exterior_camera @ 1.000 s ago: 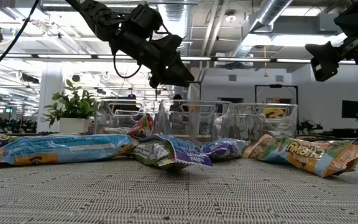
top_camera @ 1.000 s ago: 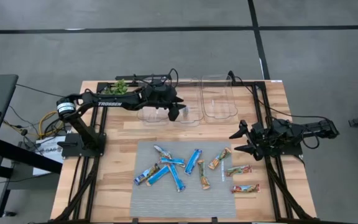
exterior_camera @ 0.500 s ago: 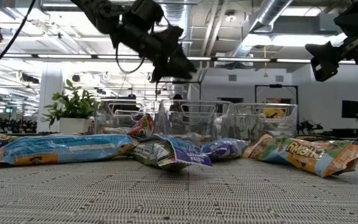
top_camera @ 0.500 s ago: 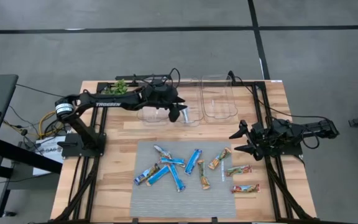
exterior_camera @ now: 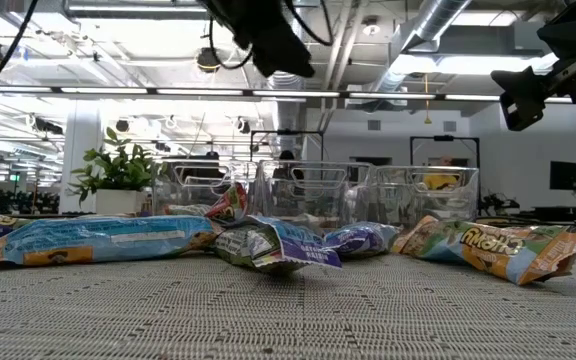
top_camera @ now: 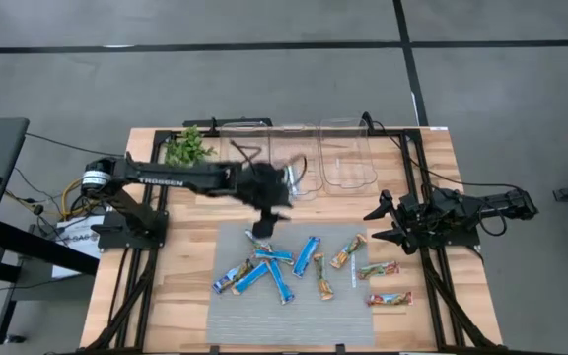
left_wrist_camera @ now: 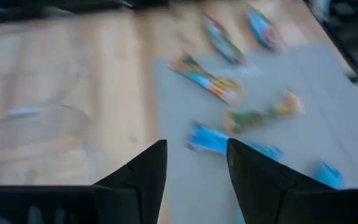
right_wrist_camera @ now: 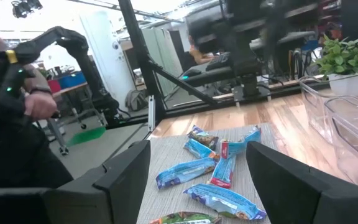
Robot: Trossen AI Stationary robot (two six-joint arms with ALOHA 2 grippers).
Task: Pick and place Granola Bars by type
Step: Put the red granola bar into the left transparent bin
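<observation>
— Where is the left end effector point(top_camera: 266, 202)?
— Empty, fingers apart, above the grey woven mat's point(top_camera: 348, 318) far edge.

— And the foil-wrapped blue and tan granola bars point(top_camera: 294, 264)?
— Scattered on the mat; the right end effector point(top_camera: 387, 222), open, waits beside its right edge.

A mat point(top_camera: 294, 316) lies on the front half of the surface point(top_camera: 180, 286), and the Granola Bars point(top_camera: 309, 268) are scattered across it. Behind the mat, three bins point(top_camera: 348, 158) stand side by side along the back edge, with a plant point(top_camera: 185, 148) to their left. The left pincer point(top_camera: 267, 219) hangs over the mat's back edge; the right pincer point(top_camera: 378, 225) sits just beside the mat's right edge.
</observation>
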